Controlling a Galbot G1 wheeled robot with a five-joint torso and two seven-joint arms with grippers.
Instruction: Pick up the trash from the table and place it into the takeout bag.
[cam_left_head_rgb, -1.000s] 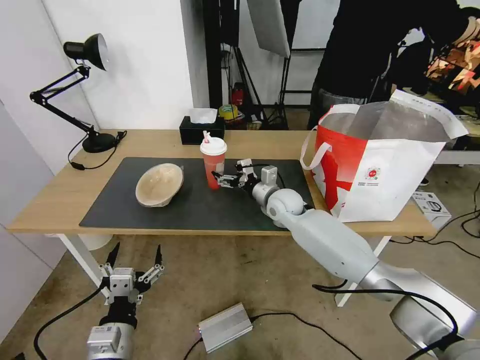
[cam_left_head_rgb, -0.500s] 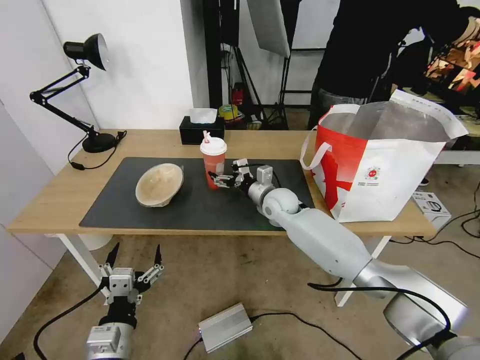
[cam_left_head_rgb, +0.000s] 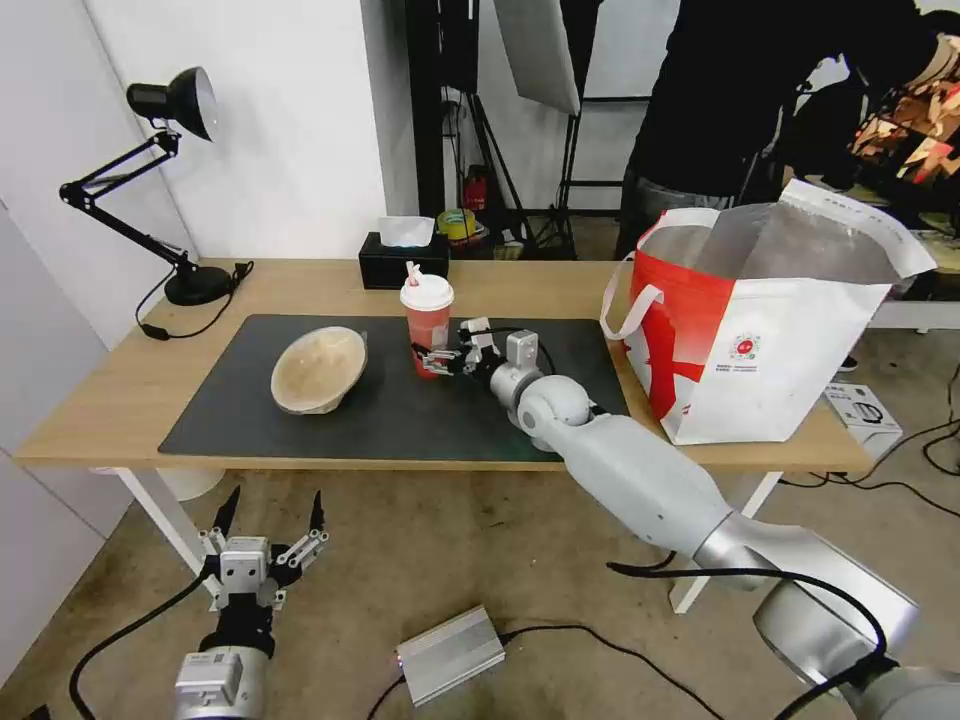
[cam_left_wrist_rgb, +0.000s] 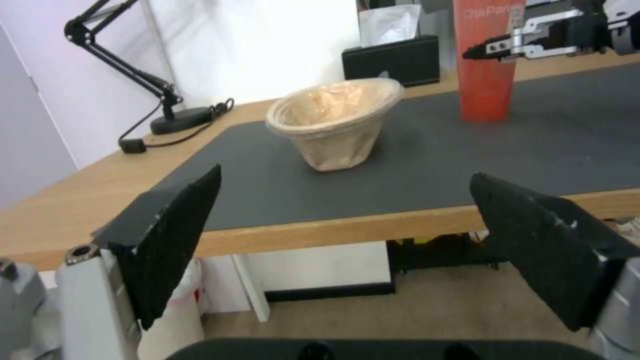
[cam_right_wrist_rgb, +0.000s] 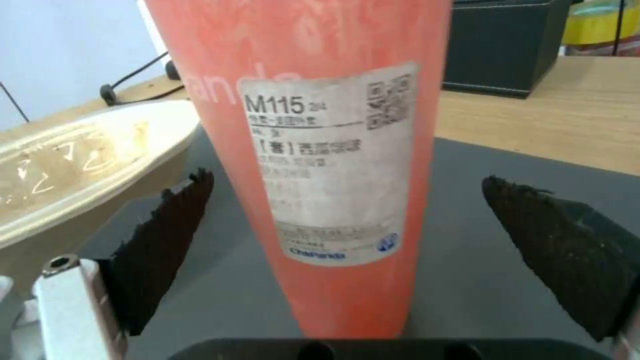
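The right claw (cam_left_head_rgb: 432, 358), spread wide, has moved left around the red cup (cam_left_head_rgb: 427, 325); it looks ready to grip.

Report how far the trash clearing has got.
Done: nothing visibly bagged; the red-and-white takeout bag shows only foil lining. In hand: the right gripper, open, brackets the red drink cup with white lid on the dark grey mat. Left: that cup and the tan pulp bowl. The left gripper waits in front of the table.

Soft, even indoor light filled the room, casting faint shadows on the table (cam_left_head_rgb: 130, 390). The head view bowed at its edges; the right wrist's close fingers (cam_right_wrist_rgb: 160, 250) were blurred.
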